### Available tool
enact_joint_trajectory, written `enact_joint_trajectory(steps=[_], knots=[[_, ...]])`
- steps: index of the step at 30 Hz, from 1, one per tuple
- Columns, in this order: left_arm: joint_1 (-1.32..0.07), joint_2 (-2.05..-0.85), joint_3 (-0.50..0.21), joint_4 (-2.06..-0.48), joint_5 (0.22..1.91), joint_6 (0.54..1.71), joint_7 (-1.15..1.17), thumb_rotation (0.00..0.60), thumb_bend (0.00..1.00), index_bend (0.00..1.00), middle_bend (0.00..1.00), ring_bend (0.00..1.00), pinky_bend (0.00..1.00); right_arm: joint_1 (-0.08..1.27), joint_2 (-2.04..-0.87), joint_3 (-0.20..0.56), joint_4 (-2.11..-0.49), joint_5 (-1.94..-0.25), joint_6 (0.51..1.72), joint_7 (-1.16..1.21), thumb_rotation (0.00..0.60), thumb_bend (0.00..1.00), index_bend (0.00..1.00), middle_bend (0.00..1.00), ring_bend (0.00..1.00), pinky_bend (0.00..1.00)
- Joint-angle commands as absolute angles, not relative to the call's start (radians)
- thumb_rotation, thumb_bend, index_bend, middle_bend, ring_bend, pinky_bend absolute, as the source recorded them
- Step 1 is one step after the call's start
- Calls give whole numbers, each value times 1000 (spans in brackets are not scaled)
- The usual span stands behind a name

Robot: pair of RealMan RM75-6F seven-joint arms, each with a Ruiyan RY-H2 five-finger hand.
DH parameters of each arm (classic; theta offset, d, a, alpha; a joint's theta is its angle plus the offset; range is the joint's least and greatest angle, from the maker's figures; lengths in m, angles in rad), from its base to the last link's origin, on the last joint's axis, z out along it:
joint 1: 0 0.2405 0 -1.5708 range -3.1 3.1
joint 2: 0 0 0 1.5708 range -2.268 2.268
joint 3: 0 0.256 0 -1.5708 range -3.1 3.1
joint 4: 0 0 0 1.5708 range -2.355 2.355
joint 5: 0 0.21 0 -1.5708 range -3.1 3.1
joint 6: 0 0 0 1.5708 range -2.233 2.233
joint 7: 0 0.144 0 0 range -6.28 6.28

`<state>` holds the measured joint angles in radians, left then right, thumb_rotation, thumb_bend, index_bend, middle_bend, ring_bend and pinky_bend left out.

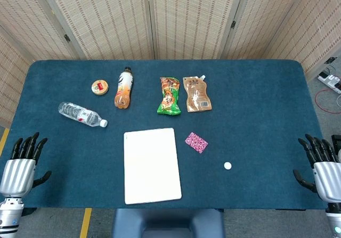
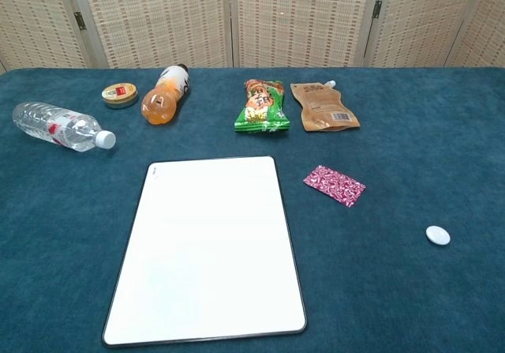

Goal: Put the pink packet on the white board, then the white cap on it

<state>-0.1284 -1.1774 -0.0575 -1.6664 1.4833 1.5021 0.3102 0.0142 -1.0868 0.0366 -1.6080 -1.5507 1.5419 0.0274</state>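
The pink packet (image 1: 196,142) (image 2: 334,185) lies flat on the blue cloth just right of the white board (image 1: 151,165) (image 2: 208,247). Nothing lies on the board. The small white cap (image 1: 227,165) (image 2: 438,235) sits on the cloth further right and nearer the front. My left hand (image 1: 22,162) hovers at the front left table edge, fingers apart, holding nothing. At the front right edge my right hand (image 1: 323,166) is likewise spread and holds nothing. Neither hand appears in the chest view.
Across the back lie a clear water bottle (image 1: 81,114), a round tin (image 1: 99,87), an orange drink bottle (image 1: 123,88), a green snack bag (image 1: 169,95) and a brown spouted pouch (image 1: 196,93). A folding screen stands behind the table.
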Motion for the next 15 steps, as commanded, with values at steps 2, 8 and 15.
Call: enact_joint_trajectory(steps=[2,8,15], knots=[[-126,-1180,-59,-1666,1478,1504,315,600,233,131,29,97,0,17,-1085,37,-1608,-1550,1538,24,600,332,87,77,0,0],[-120,-1178,-56,-1669,1478,1508,317,600,233,131,29,97,0,19,-1086,33,-1602,-1552,1530,29,600,332,87,77,0,0],[-121,-1172,-58,-1678,1479,1507,319,600,233,131,29,97,0,27,-1085,33,-1596,-1559,1521,34,600,332,87,76,0,0]])
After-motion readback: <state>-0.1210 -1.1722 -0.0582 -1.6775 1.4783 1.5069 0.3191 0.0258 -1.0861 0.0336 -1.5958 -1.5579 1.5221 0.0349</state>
